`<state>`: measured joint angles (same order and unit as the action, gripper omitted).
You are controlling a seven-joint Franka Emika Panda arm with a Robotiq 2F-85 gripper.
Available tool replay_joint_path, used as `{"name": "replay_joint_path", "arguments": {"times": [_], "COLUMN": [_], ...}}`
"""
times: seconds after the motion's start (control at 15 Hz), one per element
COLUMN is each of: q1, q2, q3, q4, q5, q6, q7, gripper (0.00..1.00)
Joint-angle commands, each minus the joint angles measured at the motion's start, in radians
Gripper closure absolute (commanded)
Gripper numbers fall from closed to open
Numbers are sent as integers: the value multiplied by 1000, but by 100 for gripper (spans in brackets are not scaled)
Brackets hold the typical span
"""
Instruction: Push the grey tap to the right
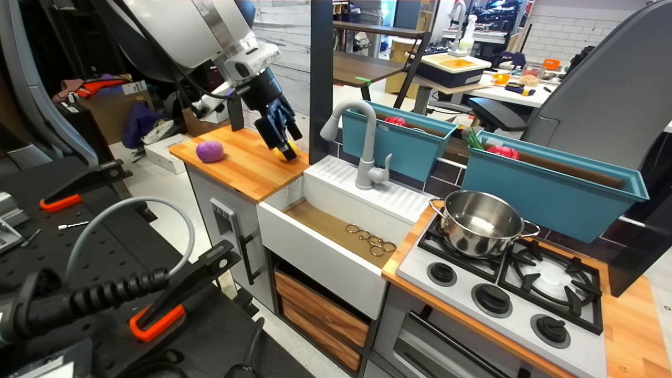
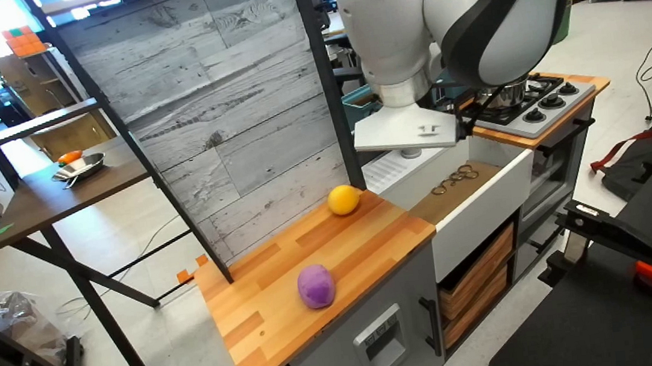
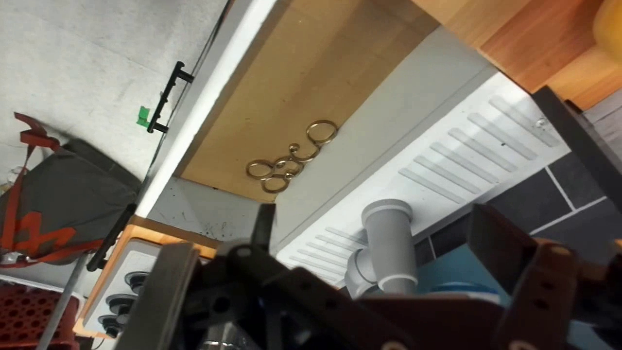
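Note:
The grey tap (image 1: 369,139) stands upright on the white ledge behind the sink in an exterior view. Its bent spout hangs over to the left and its small handle is on the right of the post. Only its base (image 2: 411,153) shows in an exterior view, below the arm's wrist. My gripper (image 1: 293,144) is left of the tap, above the wooden counter by the yellow ball, apart from the tap. In the wrist view the gripper (image 3: 371,214) is open and empty, and the tap's post (image 3: 390,243) shows between the fingers, farther off. The spout is hidden there.
A black upright post (image 1: 318,79) stands between gripper and tap. A yellow ball (image 2: 343,199) and purple ball (image 2: 316,286) rest on the wooden counter. The white sink (image 1: 320,244) holds metal rings. A steel pot (image 1: 478,231) and teal planters (image 1: 546,197) are to the right.

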<state>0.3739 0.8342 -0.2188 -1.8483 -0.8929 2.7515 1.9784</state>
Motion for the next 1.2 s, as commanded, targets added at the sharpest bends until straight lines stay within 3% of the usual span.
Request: {"name": "replay_joint_path", "arguments": {"times": [0.0,0.27,0.6,0.67,0.73,0.8,0.87,1.0,1.13], "q1": [89,136,114,105,98,94,85,71,53], "q2": [93,144,167,165,161,154,141,117,80], "q3": [-111,-199,-212,-203,-195,-189,-176,-156,-132], "q4": [134,221,258,254,247,236,219,193,159], "q5": [-50,-92,-139,-143,-148,-156,-164,-174,-179], "q6": [22,-2,-47,-65,-73,-81,-85,-84,-73], "q7": [190,258,291,290,291,288,278,263,228], "gripper": [0,0,0,7,26,18,42,43,58]}}
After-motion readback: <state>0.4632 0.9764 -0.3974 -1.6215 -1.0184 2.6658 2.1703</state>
